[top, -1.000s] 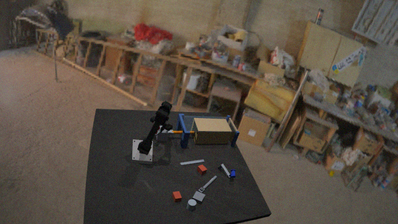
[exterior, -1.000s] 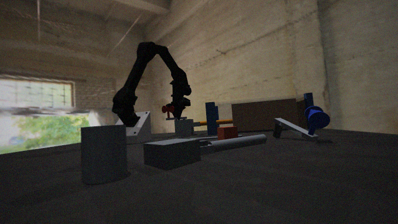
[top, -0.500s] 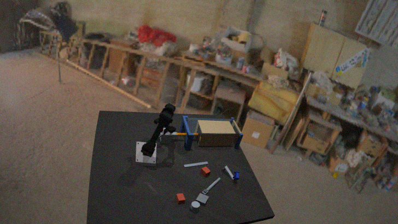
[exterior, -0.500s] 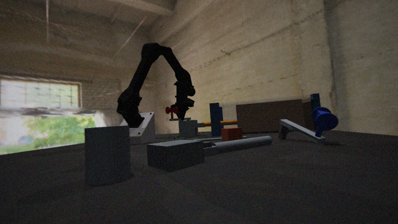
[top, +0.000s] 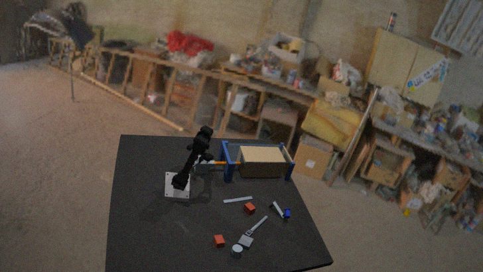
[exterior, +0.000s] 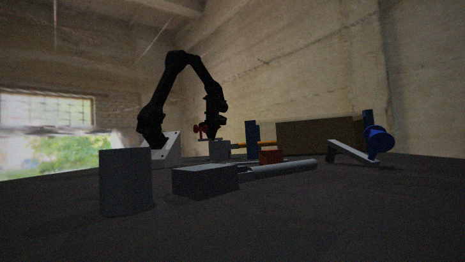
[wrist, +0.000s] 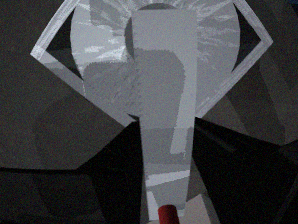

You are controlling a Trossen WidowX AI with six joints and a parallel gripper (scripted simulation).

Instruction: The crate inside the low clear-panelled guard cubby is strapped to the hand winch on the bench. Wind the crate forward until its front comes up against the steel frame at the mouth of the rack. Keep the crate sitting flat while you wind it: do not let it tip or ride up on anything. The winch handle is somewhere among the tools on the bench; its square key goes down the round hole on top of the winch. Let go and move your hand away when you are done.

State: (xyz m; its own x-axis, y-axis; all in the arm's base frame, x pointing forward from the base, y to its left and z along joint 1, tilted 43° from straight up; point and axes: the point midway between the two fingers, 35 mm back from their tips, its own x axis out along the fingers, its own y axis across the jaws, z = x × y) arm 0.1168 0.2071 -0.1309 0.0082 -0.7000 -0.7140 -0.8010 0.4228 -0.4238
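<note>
The tan crate (top: 263,154) (exterior: 312,135) sits flat in the clear-panelled cubby. A gap shows between its front and the blue steel frame (top: 228,172) (exterior: 251,140) at the mouth. The orange strap (top: 220,162) (exterior: 241,145) runs from the crate to the grey winch (exterior: 218,149). A grey crank handle (wrist: 167,100) with a red knob (exterior: 200,128) (wrist: 168,214) lies level across the winch top. My gripper (exterior: 212,138) (wrist: 163,127) is shut on its arm, above the winch. The square key and its hole are hidden.
A cranked tool (top: 278,209) (exterior: 352,152) with a blue knob, a flat bar (top: 237,200), two red blocks (top: 249,207) (top: 219,241), a grey block with a rod (top: 258,224) beside it and a grey cylinder (top: 237,251) (exterior: 125,182) lie on the bench.
</note>
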